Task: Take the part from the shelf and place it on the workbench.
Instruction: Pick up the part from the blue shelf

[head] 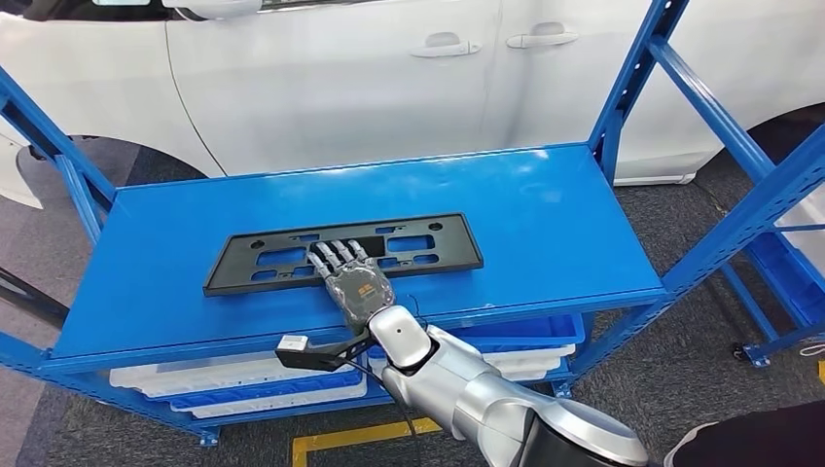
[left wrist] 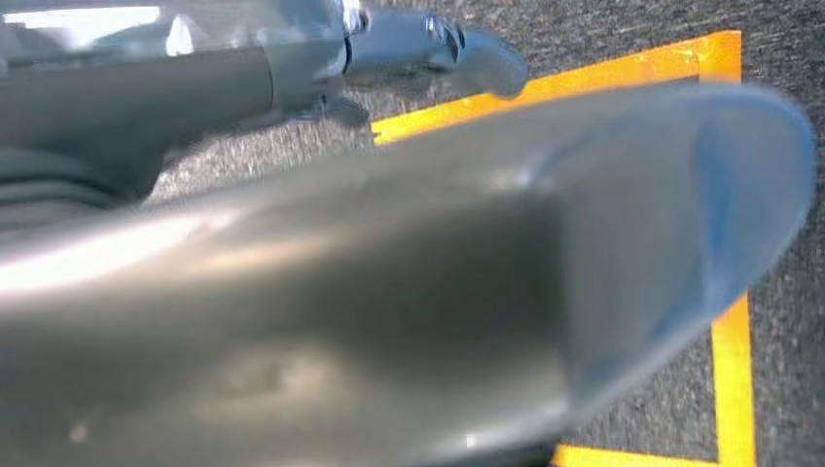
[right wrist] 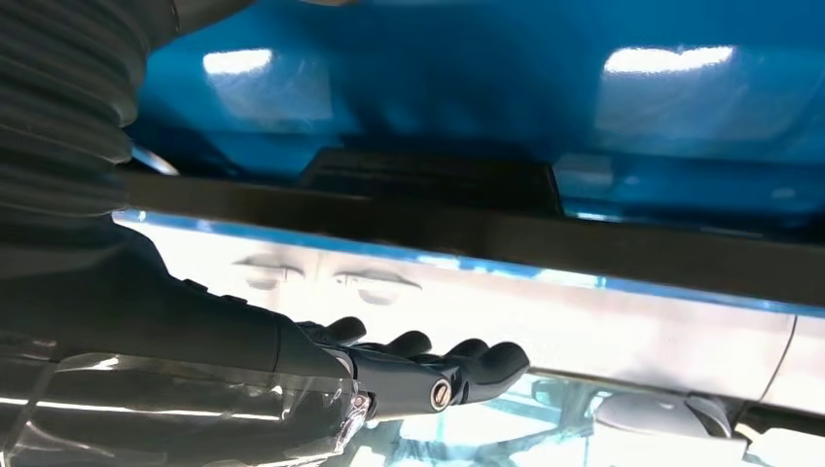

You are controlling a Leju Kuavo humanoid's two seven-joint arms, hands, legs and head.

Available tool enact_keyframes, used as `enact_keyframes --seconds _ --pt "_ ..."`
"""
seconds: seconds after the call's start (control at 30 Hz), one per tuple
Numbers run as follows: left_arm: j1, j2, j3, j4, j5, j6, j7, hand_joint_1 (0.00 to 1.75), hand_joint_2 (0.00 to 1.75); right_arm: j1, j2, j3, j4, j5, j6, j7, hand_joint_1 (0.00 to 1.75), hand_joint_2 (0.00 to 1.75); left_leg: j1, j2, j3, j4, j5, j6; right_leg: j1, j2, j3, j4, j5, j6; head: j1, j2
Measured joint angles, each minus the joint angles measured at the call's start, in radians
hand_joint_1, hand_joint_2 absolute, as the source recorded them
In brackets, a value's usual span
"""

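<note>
The part [head: 233,268], a flat black plate with several cut-outs, lies on the blue shelf board [head: 545,204] near its front edge. My right hand [head: 355,277] reaches over that front edge, with its fingers stretched out flat over the middle of the part. In the right wrist view the part [right wrist: 486,229] is a dark bar seen edge-on, and the right hand [right wrist: 409,365] has straight fingers with nothing gripped. Whether the fingers touch the part I cannot tell. My left hand [left wrist: 428,49] hangs over the floor and holds nothing.
White trays [head: 253,384] sit on the level below the shelf board. Blue uprights [head: 632,78] frame the shelf on both sides. A white car [head: 389,78] stands right behind it. Yellow floor tape [head: 360,438] runs in front of the shelf.
</note>
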State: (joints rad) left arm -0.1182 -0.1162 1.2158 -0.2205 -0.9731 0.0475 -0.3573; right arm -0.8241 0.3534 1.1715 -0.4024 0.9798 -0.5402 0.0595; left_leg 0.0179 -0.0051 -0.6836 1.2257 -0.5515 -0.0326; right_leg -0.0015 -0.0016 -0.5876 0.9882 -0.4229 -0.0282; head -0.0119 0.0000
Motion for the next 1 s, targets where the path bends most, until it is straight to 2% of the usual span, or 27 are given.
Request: enact_keyframes --seconds 0.03,0.07,0.1,0.17,0.2,0.23,0.27,0.37,0.43,0.5,0.53,0.57,0.6,0.67,0.73,0.8,0.87,0.9,0.93,1.0 --pt "0.001 0.0 0.0 0.0 0.0 0.0 0.0 0.0 0.0 0.002 0.0 0.0 0.001 -0.002 0.0 0.0 0.0 1.75 0.001 0.0 -0.024 0.047 -0.012 -0.002 0.001 0.0 0.0 0.002 -0.001 -0.001 0.0 0.0" --pt "0.001 0.0 0.0 0.0 0.0 0.0 0.0 0.0 0.0 0.003 0.001 0.001 0.002 -0.003 -0.001 0.0 0.0 1.75 0.002 0.0 -0.031 0.059 -0.005 -0.004 0.001 0.001 0.0 0.004 -0.002 0.0 0.0 0.0" --pt "0.001 0.001 0.0 0.0 0.0 0.0 0.0 0.0 0.0 0.004 0.001 0.001 0.003 -0.003 -0.001 0.0 0.0 1.75 0.003 0.0 -0.018 0.03 0.021 -0.005 0.0 0.001 0.001 0.006 -0.005 0.001 0.0 0.0" --pt "0.0 0.002 0.0 0.0 0.0 0.0 0.0 0.0 0.0 0.003 0.002 0.001 0.003 -0.004 -0.001 0.0 0.0 1.75 0.004 0.002 0.047 -0.101 0.086 -0.004 0.0 0.003 0.004 0.014 -0.012 0.007 0.0 0.0" --pt "-0.002 0.003 0.0 0.0 0.0 0.0 0.0 0.0 0.0 0.003 0.003 0.001 0.003 -0.004 -0.002 0.0 0.0 1.75 0.003 0.002 0.075 -0.158 0.104 0.0 0.002 0.004 0.003 0.018 -0.015 0.012 0.0 0.0" --pt "-0.003 0.003 0.0 0.0 0.0 0.0 0.0 0.0 0.0 0.002 0.003 0.001 0.004 -0.004 -0.002 0.0 0.0 1.75 0.001 0.002 0.092 -0.194 0.112 0.005 0.003 0.004 0.002 0.021 -0.017 0.016 0.001 0.0" --pt "-0.003 0.003 0.0 0.0 0.0 0.0 0.0 0.0 0.0 0.001 0.003 0.001 0.004 -0.005 -0.003 0.0 0.0 1.75 -0.001 0.001 0.097 -0.206 0.109 0.011 0.005 0.005 0.001 0.023 -0.018 0.021 0.003 0.0" --pt "-0.003 0.003 0.0 0.0 0.0 0.0 0.0 0.0 0.0 -0.002 0.004 0.002 0.004 -0.006 -0.005 0.0 0.0 1.75 0.001 -0.001 0.098 -0.213 0.111 0.029 0.004 0.004 -0.002 0.031 -0.026 0.037 0.006 0.0" --pt "-0.004 0.003 0.0 0.0 0.0 0.0 -0.001 0.0 0.0 -0.003 0.004 0.002 0.004 -0.008 -0.006 0.0 0.0 1.75 0.004 0.0 0.102 -0.218 0.113 0.04 0.001 0.004 -0.035 0.102 -0.067 0.048 0.009 0.0" --pt "-0.004 0.003 0.0 0.0 0.0 0.0 -0.002 0.0 0.0 -0.001 0.004 0.002 0.005 -0.014 -0.006 0.0 0.0 1.75 0.003 0.001 0.102 -0.218 0.111 0.045 -0.003 0.004 -0.106 0.239 -0.125 0.056 0.012 0.0" --pt "-0.004 0.003 0.0 0.0 0.0 0.0 -0.002 0.0 0.0 0.0 0.004 0.002 0.005 -0.017 -0.007 0.0 0.0 1.75 0.002 0.001 0.102 -0.218 0.11 0.046 -0.004 0.004 -0.137 0.294 -0.14 0.057 0.012 0.0" --pt "-0.003 0.003 0.0 0.0 0.0 0.0 -0.002 0.0 0.0 0.001 0.004 0.002 0.005 -0.019 -0.007 0.0 0.0 1.75 0.002 0.001 0.104 -0.217 0.109 0.046 -0.004 0.004 -0.153 0.316 -0.136 0.057 0.012 0.0" --pt "-0.003 0.003 0.0 0.0 0.0 0.0 -0.002 0.0 0.0 0.001 0.004 0.002 0.005 -0.02 -0.008 0.0 0.0 1.75 0.001 0.0 0.107 -0.217 0.107 0.045 -0.005 0.004 -0.147 0.297 -0.113 0.055 0.012 0.0" --pt "-0.003 0.003 0.0 0.0 0.0 0.0 -0.002 0.0 0.0 0.0 0.004 0.002 0.005 -0.021 -0.009 0.0 0.0 1.75 0.001 -0.002 0.114 -0.218 0.103 0.042 -0.002 0.004 -0.089 0.165 -0.037 0.044 0.013 0.0" --pt "-0.003 0.001 -0.001 0.0 0.0 0.0 -0.002 0.0 0.0 -0.001 0.004 0.002 0.006 -0.021 -0.009 0.0 0.0 1.75 -0.002 -0.003 0.116 -0.217 0.098 0.035 0.005 0.003 -0.037 0.048 0.004 0.031 0.012 0.0" --pt "-0.003 -0.001 -0.001 0.001 0.0 0.0 -0.001 0.0 0.0 -0.002 0.004 0.003 0.006 -0.021 -0.01 0.0 0.0 1.75 -0.003 -0.003 0.116 -0.218 0.095 0.024 0.01 0.003 -0.027 0.022 0.004 0.023 0.012 0.0" --pt "-0.003 0.0 -0.001 0.001 0.0 0.0 -0.001 0.0 0.0 -0.003 0.005 0.003 0.006 -0.022 -0.012 0.0 0.0 1.75 -0.003 -0.002 0.119 -0.217 0.089 0.012 0.006 0.004 -0.02 0.014 0.005 0.015 0.011 0.0" --pt "-0.003 0.0 -0.001 0.001 0.0 0.0 -0.002 0.0 0.0 -0.003 0.006 0.003 0.006 -0.022 -0.012 0.0 0.0 1.75 -0.002 -0.001 0.114 -0.2 0.077 0.008 0.004 0.003 -0.014 0.008 0.005 0.011 0.01 0.0" --pt "-0.004 0.001 -0.001 0.001 0.0 0.0 -0.002 0.0 0.0 -0.003 0.008 0.003 0.006 -0.022 -0.012 0.0 0.0 1.75 -0.002 -0.001 0.097 -0.162 0.056 0.004 0.0 0.003 -0.008 0.002 0.006 0.007 0.009 0.0" --pt "-0.003 0.001 -0.001 0.001 0.0 0.0 -0.002 0.0 0.0 -0.002 0.009 0.003 0.006 -0.022 -0.012 0.0 0.0 1.75 0.001 0.0 0.032 -0.034 0.001 -0.002 0.0 0.001 -0.002 0.0 0.002 0.0 0.006 0.0"
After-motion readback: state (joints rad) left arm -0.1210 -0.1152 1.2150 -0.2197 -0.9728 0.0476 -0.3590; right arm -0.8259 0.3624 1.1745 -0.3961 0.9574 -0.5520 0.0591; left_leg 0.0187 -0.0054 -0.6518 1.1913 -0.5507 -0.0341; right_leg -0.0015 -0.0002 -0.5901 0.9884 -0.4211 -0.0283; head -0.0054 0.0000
